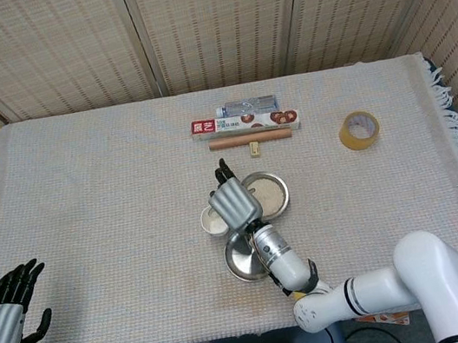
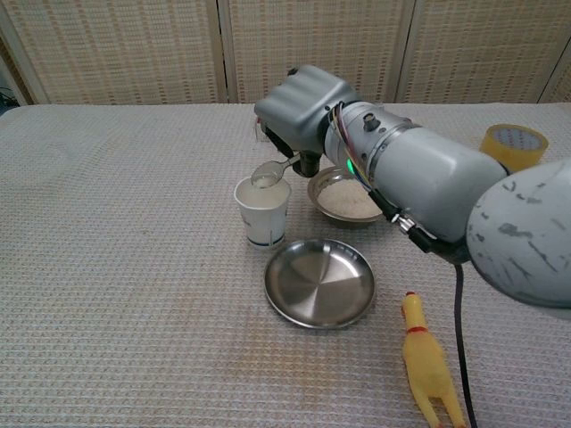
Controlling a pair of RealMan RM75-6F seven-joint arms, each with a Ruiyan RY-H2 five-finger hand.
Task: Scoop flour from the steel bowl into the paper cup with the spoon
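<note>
My right hand (image 2: 301, 111) (image 1: 233, 203) holds a metal spoon (image 2: 268, 172) whose bowl carries flour and hangs tipped just over the rim of the white paper cup (image 2: 262, 218). In the head view the hand covers only the right part of the paper cup (image 1: 210, 223). The steel bowl of flour (image 2: 346, 198) (image 1: 269, 191) sits right of the cup, partly behind my forearm. My left hand (image 1: 2, 315) rests open at the table's near left corner, far from all this.
An empty steel plate (image 2: 319, 282) lies in front of the cup. A yellow rubber chicken (image 2: 428, 362) lies at the near right. A long box (image 1: 244, 121) and a wooden roller (image 1: 250, 141) sit at the back, a tape roll (image 1: 358, 129) at the far right.
</note>
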